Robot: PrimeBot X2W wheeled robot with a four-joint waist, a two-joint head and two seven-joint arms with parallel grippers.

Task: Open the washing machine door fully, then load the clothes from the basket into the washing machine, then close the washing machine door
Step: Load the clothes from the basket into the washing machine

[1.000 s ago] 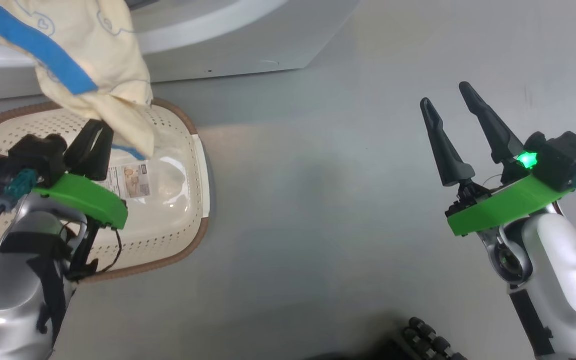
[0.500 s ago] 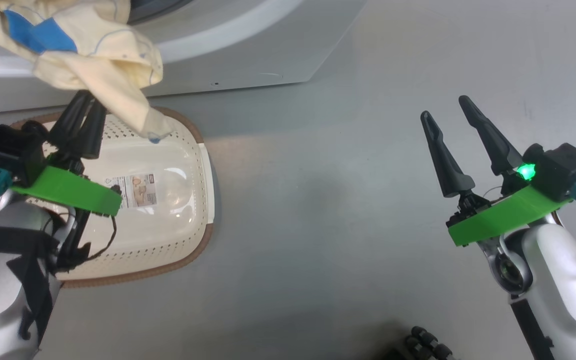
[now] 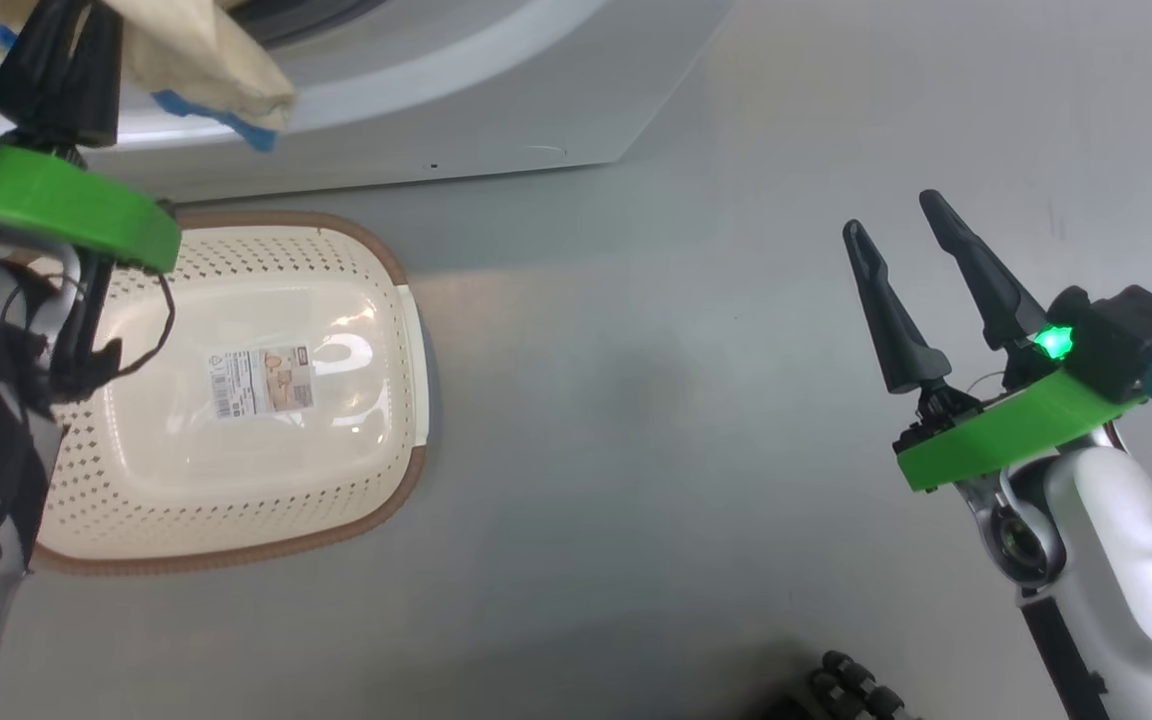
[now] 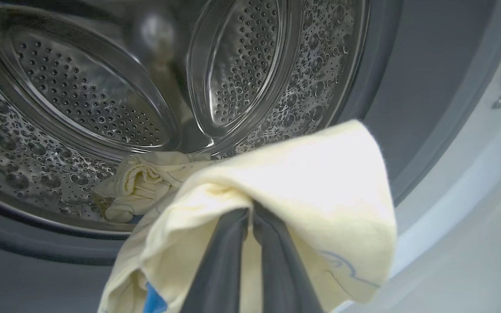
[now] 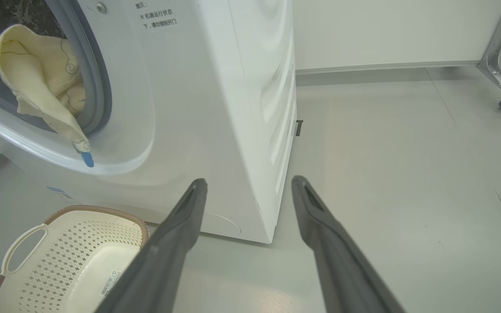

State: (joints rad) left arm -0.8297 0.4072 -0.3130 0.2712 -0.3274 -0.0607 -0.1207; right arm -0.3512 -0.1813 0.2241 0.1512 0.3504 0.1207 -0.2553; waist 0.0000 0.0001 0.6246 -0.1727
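While the right gripper (image 3: 888, 212) hangs wide open and empty, well apart from the empty basket (image 3: 376, 262), the left gripper (image 4: 250, 211) is clamped on a pale yellow garment (image 4: 315, 174) at the mouth of the washing machine (image 5: 215, 87). If released short of the steel drum (image 4: 81, 87), its hanging end could catch on the grey seal (image 4: 407, 87) and slide out.

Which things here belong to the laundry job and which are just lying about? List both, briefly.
Job: left gripper, shut on a yellow garment at the drum mouth; second garment inside; washing machine; basket; right gripper, open, idle.
Lying about: wheeled metal frame; dark ribbed object near the robot.
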